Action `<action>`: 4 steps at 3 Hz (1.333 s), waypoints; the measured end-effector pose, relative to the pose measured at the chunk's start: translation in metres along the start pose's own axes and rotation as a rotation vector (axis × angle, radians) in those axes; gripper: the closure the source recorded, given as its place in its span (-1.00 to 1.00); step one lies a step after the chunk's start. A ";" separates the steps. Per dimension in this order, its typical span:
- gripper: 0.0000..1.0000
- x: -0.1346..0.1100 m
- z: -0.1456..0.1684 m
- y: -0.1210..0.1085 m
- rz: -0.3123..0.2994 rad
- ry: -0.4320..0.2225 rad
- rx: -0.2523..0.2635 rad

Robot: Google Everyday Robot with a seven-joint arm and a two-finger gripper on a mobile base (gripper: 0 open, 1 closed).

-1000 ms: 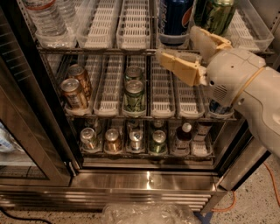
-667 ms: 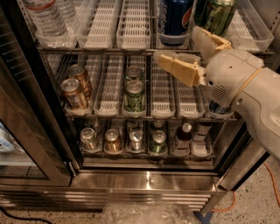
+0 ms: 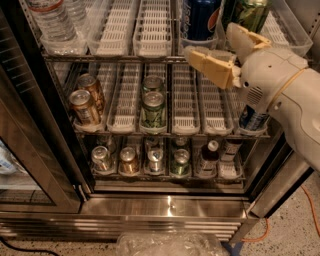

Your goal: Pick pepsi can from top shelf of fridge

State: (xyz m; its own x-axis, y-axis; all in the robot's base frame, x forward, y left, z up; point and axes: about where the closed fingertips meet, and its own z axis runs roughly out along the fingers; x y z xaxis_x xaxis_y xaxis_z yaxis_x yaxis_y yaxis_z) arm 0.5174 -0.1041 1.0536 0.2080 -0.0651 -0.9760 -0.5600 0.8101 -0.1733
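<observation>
The pepsi can (image 3: 200, 20) is shown upright on the top shelf (image 3: 152, 30) of the fridge (image 3: 170, 205), with the gripper (image 3: 226, 51), fingers spread, held just below-right, best raised and centred on it before closing.

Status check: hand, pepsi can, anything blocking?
Hand open, empty, at top shelf front. Pepsi can upright, not gripped. Green can close on its right.

End effector (image 3: 209, 40) — spread, upper right
</observation>
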 end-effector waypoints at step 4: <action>-0.46 -0.001 0.038 -0.014 0.002 -0.040 -0.020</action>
State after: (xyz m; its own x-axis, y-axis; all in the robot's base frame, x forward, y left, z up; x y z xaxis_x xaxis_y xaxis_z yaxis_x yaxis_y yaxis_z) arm 0.5557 -0.0932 1.0626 0.2387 -0.0402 -0.9703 -0.5762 0.7984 -0.1749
